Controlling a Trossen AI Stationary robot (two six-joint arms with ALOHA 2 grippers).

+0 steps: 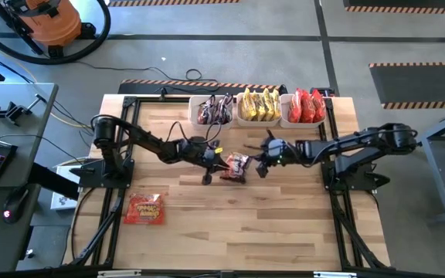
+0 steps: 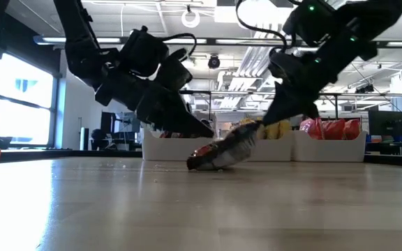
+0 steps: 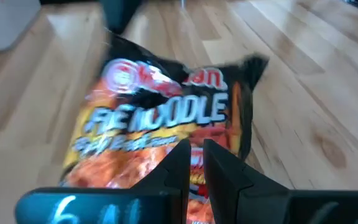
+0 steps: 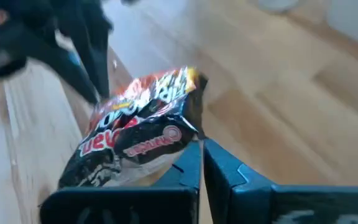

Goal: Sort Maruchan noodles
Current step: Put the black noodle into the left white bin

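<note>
While both arms meet at the table's middle, you have one dark packet caught between them, and everything turns on who owns it. It sits in front of the three white bins along the far edge, just short of them, and in the low view it stands tilted, one edge on the wood and the other raised toward the right arm.

Your left gripper comes at it from the left side; its fingers stand narrowly apart with what looks like the packet's near edge pinched between them, the printed face spreading away from the tips. Your right gripper is fully closed, with its tips at the opposite edge. Whether it also pinches the wrapper or merely props it up, you cannot tell from these views.

So the packet lies crosswise between the two claws, each about equally near. The dark-packet bin is the leftmost of the three, closer to your left arm, so that arm looks the better carrier. The yellow packets and red packets fill the other two bins.

One more red packet lies flat near the front left corner, well apart from everything and nearest your left arm.
</note>
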